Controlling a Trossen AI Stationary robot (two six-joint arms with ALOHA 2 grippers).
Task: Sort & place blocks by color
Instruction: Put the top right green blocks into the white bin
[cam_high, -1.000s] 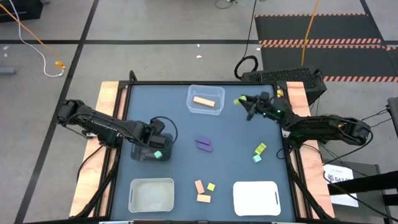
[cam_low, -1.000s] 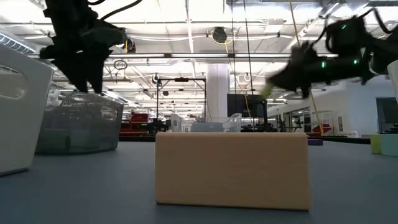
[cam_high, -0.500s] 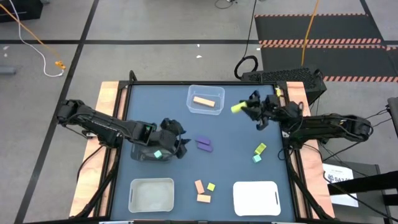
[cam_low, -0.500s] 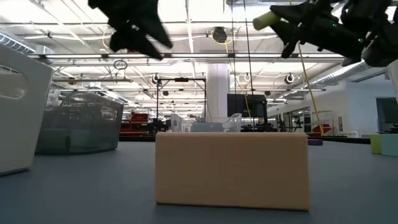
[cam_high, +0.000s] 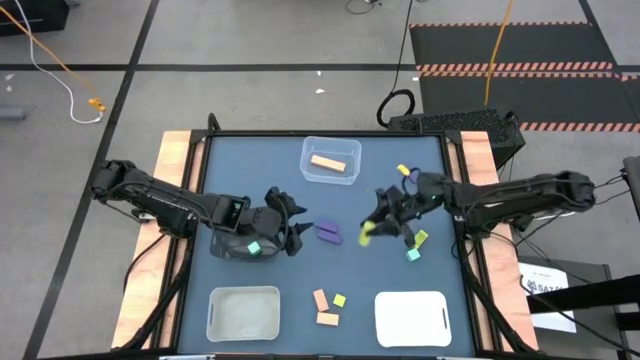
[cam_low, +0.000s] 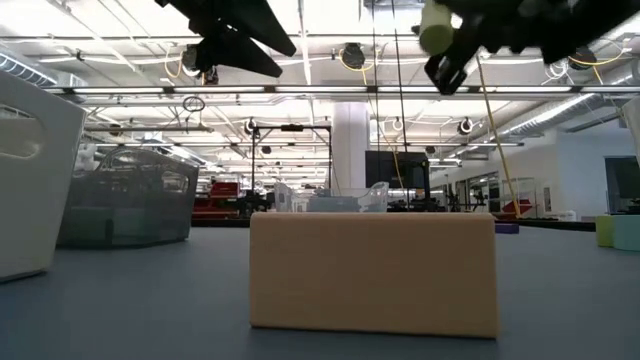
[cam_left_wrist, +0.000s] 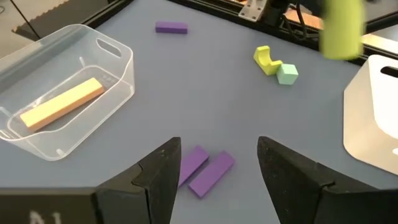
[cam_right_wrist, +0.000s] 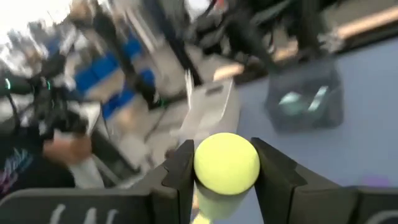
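yellow-green cylinder (cam_high: 366, 233): pinched between the right gripper (cam_high: 372, 229) fingers, held clear above the table (cam_high: 380, 270), right of the two purple blocks (cam_high: 328, 232).
right gripper: over mid-table, near the yellow-green and teal blocks (cam_high: 415, 246) at the right edge.
left gripper (cam_high: 291, 233): fingers spread, holding nothing, raised just left of the two purple blocks, next to the dark bin (cam_high: 226, 245).
dark bin: holds one teal block (cam_high: 254, 247).
clear bin (cam_high: 330, 160): at the far edge, holds one pale orange bar (cam_high: 327, 163).
white bins (cam_high: 242, 312): at the near edge, with orange and yellow-green blocks (cam_high: 328, 307) between them.
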